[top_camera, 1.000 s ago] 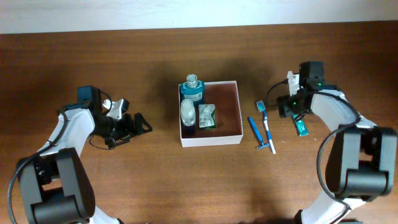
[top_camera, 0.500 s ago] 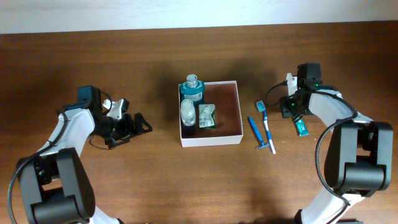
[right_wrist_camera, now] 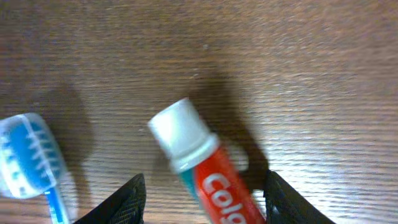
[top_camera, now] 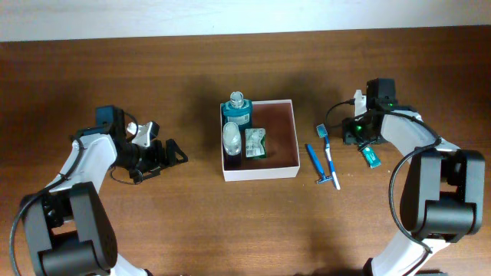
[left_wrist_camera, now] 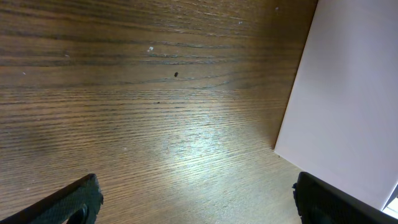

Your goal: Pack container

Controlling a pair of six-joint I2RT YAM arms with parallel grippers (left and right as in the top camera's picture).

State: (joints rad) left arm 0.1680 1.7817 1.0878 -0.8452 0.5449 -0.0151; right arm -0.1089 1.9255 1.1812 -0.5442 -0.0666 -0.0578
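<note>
Nearest the robot, the wooden table (top_camera: 245,230) lies bare across its whole front, giving both arms open room.

Further in, the container (top_camera: 285,173) sits at the table's middle, square to its edges. Its right half shows bare reddish-brown floor. Its left half holds a small clear bottle (top_camera: 231,137) and a green packet (top_camera: 255,143) side by side. A teal mouthwash bottle (top_camera: 236,112) stands at the far left corner, against the far wall.

Just right of the box, apart from its wall, lie a slim blue handle (top_camera: 313,160) and a toothbrush (top_camera: 331,162), almost parallel. Right of them is a toothpaste tube (right_wrist_camera: 214,186), its white cap pointing away from the robot.

The right gripper (right_wrist_camera: 205,199) straddles that tube, jaws about half apart. Bare wood shows between the tube and one fingertip (right_wrist_camera: 132,200), so nothing is clamped.

The left gripper (top_camera: 173,153) hangs well left of the box with jaws spread wide and only wood under it.

Farthest off, the table's back edge meets a pale strip (top_camera: 245,19).
</note>
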